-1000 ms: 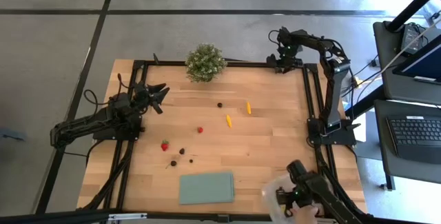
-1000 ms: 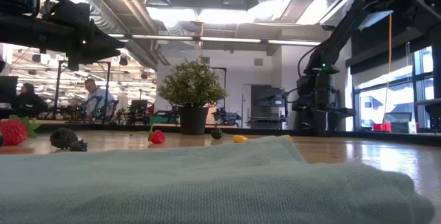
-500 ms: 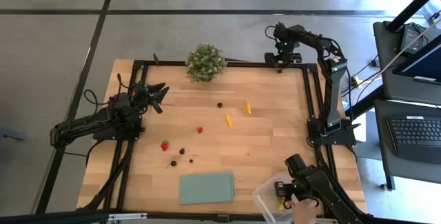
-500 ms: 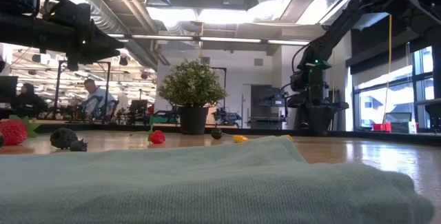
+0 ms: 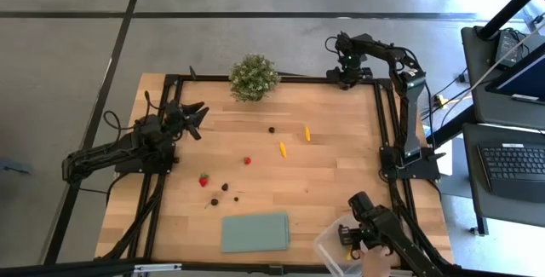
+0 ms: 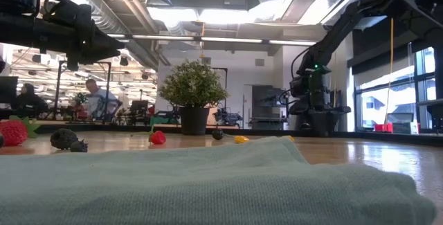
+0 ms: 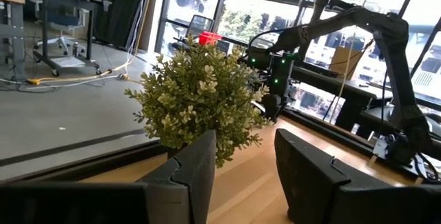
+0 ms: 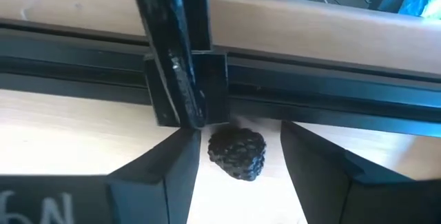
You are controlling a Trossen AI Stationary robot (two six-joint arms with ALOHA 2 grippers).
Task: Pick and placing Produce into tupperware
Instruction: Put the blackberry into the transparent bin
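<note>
The right arm's dark two-finger gripper (image 5: 344, 77) reaches to the table's far right corner, at about one o'clock from the table's middle in the high view, and its fingers (image 8: 162, 176) stand apart on either side of a dark, bumpy round berry (image 8: 238, 152) lying on the wood just beside the black metal frame rail (image 8: 172, 52), not yet clamped on it. The left arm's gripper (image 5: 195, 117) waits at about ten o'clock, above the left side of the light wooden table (image 5: 341, 153), its fingers (image 7: 189, 182) parted and pointed toward the bushy green potted plant (image 5: 253, 77). The small clear plastic box (image 5: 334, 245) sits at about five o'clock, near the front edge, with a person's hand (image 5: 375, 262) at it. Loose on the table are two small yellow-orange pieces (image 5: 283, 149), a red strawberry (image 5: 203, 179), another small red piece (image 5: 247, 160) and several dark berries (image 5: 225, 187). A flat pale-green rectangular cloth (image 5: 255, 231) lies at six o'clock.
</note>
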